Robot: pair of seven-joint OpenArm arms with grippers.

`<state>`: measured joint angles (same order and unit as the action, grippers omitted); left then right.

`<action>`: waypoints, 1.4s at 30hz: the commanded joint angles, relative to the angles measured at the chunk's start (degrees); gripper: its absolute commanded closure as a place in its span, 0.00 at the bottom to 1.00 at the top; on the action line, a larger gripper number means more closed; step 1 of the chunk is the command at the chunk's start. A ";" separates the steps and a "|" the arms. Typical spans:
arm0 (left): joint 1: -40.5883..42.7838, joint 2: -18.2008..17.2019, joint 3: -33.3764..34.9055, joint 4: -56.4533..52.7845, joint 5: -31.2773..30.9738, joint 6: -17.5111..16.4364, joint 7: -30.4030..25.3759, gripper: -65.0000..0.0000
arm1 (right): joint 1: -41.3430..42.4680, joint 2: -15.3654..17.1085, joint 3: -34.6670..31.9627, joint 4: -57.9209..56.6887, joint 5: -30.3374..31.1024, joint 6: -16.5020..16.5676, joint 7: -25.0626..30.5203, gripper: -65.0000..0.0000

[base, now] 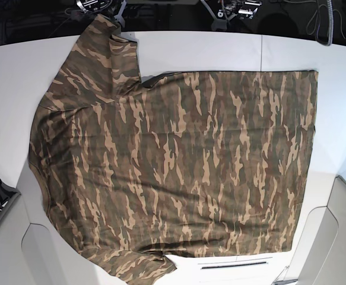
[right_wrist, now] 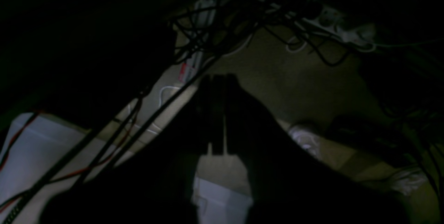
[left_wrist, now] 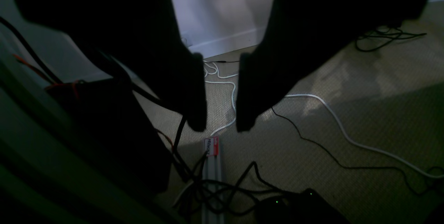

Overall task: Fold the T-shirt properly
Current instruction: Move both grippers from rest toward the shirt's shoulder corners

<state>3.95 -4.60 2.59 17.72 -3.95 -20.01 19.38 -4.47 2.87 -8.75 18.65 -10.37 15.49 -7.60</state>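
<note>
the t-shirt (base: 173, 160) lies spread flat on the white table (base: 232, 50), collar toward 9 o'clock, hem toward 3. left gripper (left_wrist: 220, 127) hangs narrowly parted, holding nothing. right gripper (right_wrist: 218, 78) is pressed closed, empty.

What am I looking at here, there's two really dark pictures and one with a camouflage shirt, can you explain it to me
These come from a two-armed robot meant to fold clothes. The bright picture looks straight down from an overhead camera at a white table, where the T-shirt lies spread flat and unfolded. The ends of both arms appear at the picture's top edge. The two dark pictures come from cameras mounted on each wrist, looking past that arm's own pincers. The left gripper has its jaws apart and empty. The right gripper is shut on nothing. Both hang away from the table, over a carpeted floor strewn with cables.
</note>
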 commanded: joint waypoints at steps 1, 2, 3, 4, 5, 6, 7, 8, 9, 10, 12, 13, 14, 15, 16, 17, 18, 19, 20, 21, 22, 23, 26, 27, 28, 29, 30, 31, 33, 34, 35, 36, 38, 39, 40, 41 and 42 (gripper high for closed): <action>0.17 -0.07 0.09 0.48 -0.09 -0.83 0.39 0.76 | -0.15 0.28 -0.04 0.37 -0.11 0.79 -0.11 1.00; 0.37 -0.07 0.09 0.66 -0.09 -0.83 0.39 0.76 | -0.15 0.28 -0.04 0.37 -0.13 0.79 -0.11 1.00; 0.63 -0.28 0.07 0.85 -0.09 -0.83 0.37 0.76 | -0.17 0.31 -0.04 0.37 -0.13 0.83 -0.11 1.00; 0.98 -0.52 0.07 1.29 -0.02 -0.83 0.37 0.76 | -0.17 0.31 -0.04 0.37 -0.13 0.83 -0.11 1.00; 1.42 -0.66 0.07 1.81 0.02 -0.85 0.52 0.76 | -0.20 0.33 -0.04 0.37 -0.13 0.83 -0.11 1.00; 1.90 -0.94 0.07 2.54 0.39 -0.85 0.66 0.76 | -0.31 0.33 -0.04 0.37 -0.13 0.83 -0.11 1.00; 2.58 -1.20 0.07 3.30 0.42 -0.85 1.16 0.76 | -0.35 0.35 -0.04 0.37 -0.13 0.83 -0.11 1.00; 3.17 -1.46 0.07 4.24 0.42 -0.87 1.99 0.76 | -0.55 0.48 -0.04 0.39 -0.13 0.85 -0.11 1.00; 3.91 -1.46 0.07 5.25 0.42 -1.53 3.06 0.76 | -0.87 0.68 -0.04 0.46 -0.11 0.94 -0.11 1.00; 4.59 -1.64 0.07 6.36 0.59 -2.67 3.93 0.76 | -1.27 0.96 -0.04 0.72 -0.13 1.46 -0.11 1.00; 6.05 -2.40 0.07 8.59 0.52 -4.79 5.31 0.76 | -2.56 1.73 -0.04 1.81 -0.13 3.17 -0.11 1.00; 6.80 -2.67 0.07 9.62 0.50 -5.38 5.31 0.76 | -3.28 2.05 -0.04 2.67 -0.13 4.28 -0.11 1.00; 7.43 -2.93 0.07 10.58 0.50 -5.38 5.31 0.76 | -4.07 2.45 -0.04 3.72 -0.11 5.16 -0.11 1.00; 8.07 -3.21 0.07 11.47 0.52 -5.35 5.31 0.76 | -4.96 2.89 -0.04 4.87 -0.11 6.05 -0.11 1.00; 8.72 -3.48 0.07 12.35 0.52 -5.33 5.35 0.76 | -5.99 3.32 -0.04 6.10 -0.09 7.04 -0.11 1.00; 9.44 -3.87 0.07 13.18 0.52 -5.35 5.86 0.76 | -6.97 3.82 -0.04 7.41 -0.09 7.96 -0.11 1.00; 10.08 -4.20 0.07 14.05 0.50 -5.35 6.47 0.76 | -8.11 4.26 -0.04 8.81 0.15 9.05 -0.11 1.00; 10.69 -4.37 0.07 15.02 0.50 -5.35 7.37 0.76 | -9.29 4.83 -0.04 10.25 0.59 10.21 -0.11 1.00; 11.32 -4.66 0.07 16.09 0.48 -5.35 8.33 0.76 | -10.43 5.46 -0.04 11.78 1.62 11.76 -0.11 1.00; 12.00 -4.94 0.07 17.35 0.35 -5.38 9.46 0.76 | -11.61 6.10 -0.04 13.40 2.99 13.38 -0.11 1.00; 12.74 -5.29 0.07 18.71 -0.09 -5.51 10.51 0.76 | -12.76 6.80 -0.04 14.95 4.37 14.91 -0.11 1.00; 13.60 -5.66 0.07 20.11 -0.17 -6.43 11.28 0.76 | -13.88 7.50 -0.04 16.57 5.62 16.13 -0.11 1.00; 16.57 -7.19 0.07 24.11 -2.21 -8.41 12.57 0.76 | -17.51 9.64 -0.04 21.55 8.11 16.70 -0.11 1.00; 17.64 -7.69 0.07 25.29 -3.48 -9.25 13.38 0.76 | -18.67 10.40 -0.04 23.15 8.50 16.72 -0.11 1.00; 18.73 -8.20 0.07 26.49 -4.74 -10.16 13.94 0.76 | -19.82 11.10 -0.04 24.70 8.50 16.72 -0.11 1.00; 19.87 -8.66 0.07 27.67 -6.05 -11.15 14.73 0.76 | -20.98 11.72 -0.04 26.27 8.52 16.72 -0.11 1.00; 20.98 -9.11 0.04 28.87 -7.54 -11.91 15.69 0.76 | -22.14 12.44 -0.04 27.87 8.61 16.74 -0.11 1.00; 22.10 -9.49 -0.07 30.16 -9.07 -12.90 16.79 0.76 | -23.45 13.14 -0.04 29.53 9.31 16.96 -0.11 1.00; 24.37 -10.19 -0.85 32.85 -12.44 -14.53 19.23 0.76 | -26.10 14.67 -0.04 32.85 10.84 17.84 -0.11 1.00; 25.53 -10.38 -1.70 34.38 -14.27 -15.80 20.50 0.76 | -27.36 15.39 -0.07 34.56 11.21 18.47 -0.11 1.00; 26.73 -10.51 -2.97 36.11 -16.39 -17.07 21.73 0.76 | -28.61 16.04 -0.04 36.35 11.52 18.86 -0.13 1.00; 27.93 -10.51 -4.59 37.94 -18.64 -18.21 22.97 0.76 | -29.81 16.65 -0.04 38.27 11.63 18.86 -0.13 1.00; 30.51 -10.47 -8.35 41.66 -23.17 -19.99 25.70 0.76 | -32.24 17.86 -0.04 42.23 11.98 18.84 -0.13 1.00; 31.69 -10.49 -10.32 43.56 -25.70 -19.99 27.32 0.76 | -33.48 18.43 -0.07 44.28 11.96 18.84 -0.13 1.00; 32.83 -10.49 -12.35 45.53 -28.22 -19.99 29.31 0.76 | -34.69 19.04 -0.07 46.45 11.96 18.84 -0.13 1.00; 33.86 -10.49 -14.40 47.56 -30.51 -19.99 31.43 0.76 | -35.98 19.61 -0.04 48.65 11.93 18.84 -0.13 1.00; 34.84 -10.49 -16.35 49.55 -32.61 -19.99 33.20 0.76 | -37.20 20.31 -0.07 50.93 11.96 18.86 -0.15 1.00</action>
<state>37.98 -14.61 -13.72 66.85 -36.34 -39.44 52.40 -40.73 22.50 -8.93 69.25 1.13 33.63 -8.36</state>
